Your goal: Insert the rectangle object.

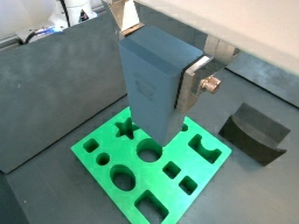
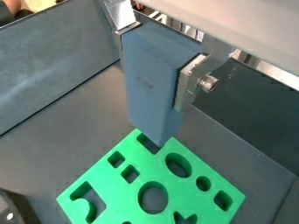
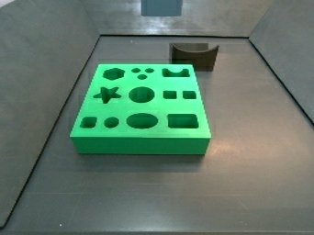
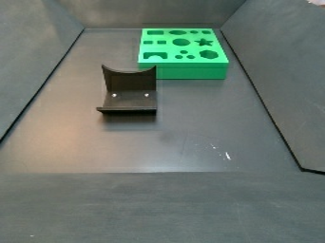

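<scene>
One green board (image 3: pixel 139 133) sits on the floor, its top cut with thirteen shaped holes: a hexagon, three small rounds, a notched cut-out, a star (image 3: pixel 106 95), a large round, three small squares, another small round, an oval (image 3: pixel 140 120) and a rectangle (image 3: pixel 182 120). One dark fixture (image 4: pixel 127 91) stands apart from it. One gripper (image 1: pixel 163 54) holds one blue-grey rectangular block (image 1: pixel 156 79) between two silver fingers (image 1: pixel 193 83) above the board.

Hand (image 1: pixel 163 74) with rectangle block (image 1: pixel 152 79) hangs above green board (image 3: pixel 138 97), nothing between. Fixture (image 4: pixel 127 92) sits well apart; counter (image 4: pixel 178 142) open around it.
</scene>
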